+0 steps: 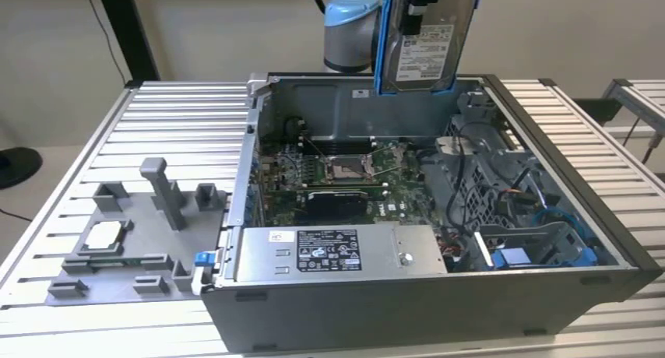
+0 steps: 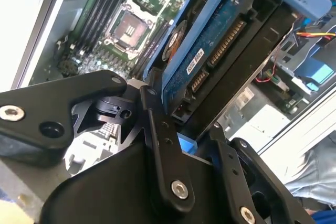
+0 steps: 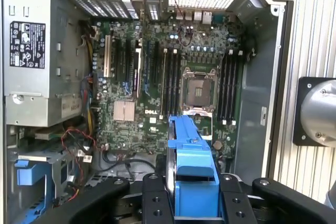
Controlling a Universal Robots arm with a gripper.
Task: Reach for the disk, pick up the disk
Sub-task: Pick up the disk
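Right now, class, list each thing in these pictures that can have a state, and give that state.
Disk: gripped, lifted above the case, label face showing.
Hand: shut on the disk's blue rail.
Case: side panel off, inside open to view.
Processor socket: empty, no cooler fitted.
Drive bay: blue-railed slot vacant.
Grey fixture: holds a small silver chip.

The disk [image 1: 421,43] hangs clamped in the gripper [image 1: 424,8], clear above the open computer case [image 1: 416,296]; nothing stands between it and the case's rim. Below, the motherboard [image 3: 173,77] lies open, hemmed by the power supply [image 1: 327,253] and the drive cage [image 1: 519,249]
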